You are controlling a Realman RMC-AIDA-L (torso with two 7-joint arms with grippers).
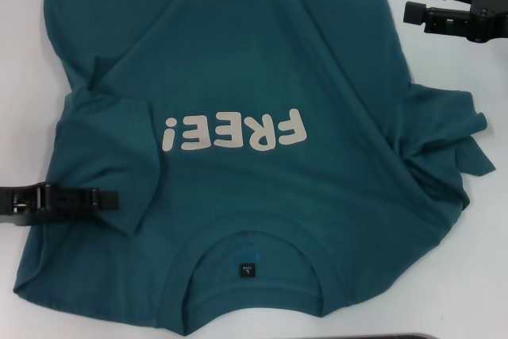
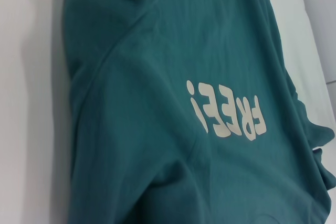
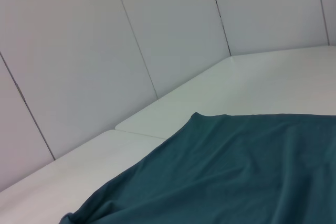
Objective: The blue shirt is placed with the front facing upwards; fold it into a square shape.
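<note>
Blue shirt (image 1: 262, 53) face-up, one sleeve folded inward

A plain lab or test room: a bare white table (image 3: 273, 82) runs across the frame's right, with a panelled white wall (image 3: 105, 51) filling the upper left.

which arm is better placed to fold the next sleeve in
Right, probably. The left sleeve of the blue shirt already lies folded inward, left gripper at it. The right sleeve lies bunched outward, and the right gripper hovers over the table beyond it.
</note>
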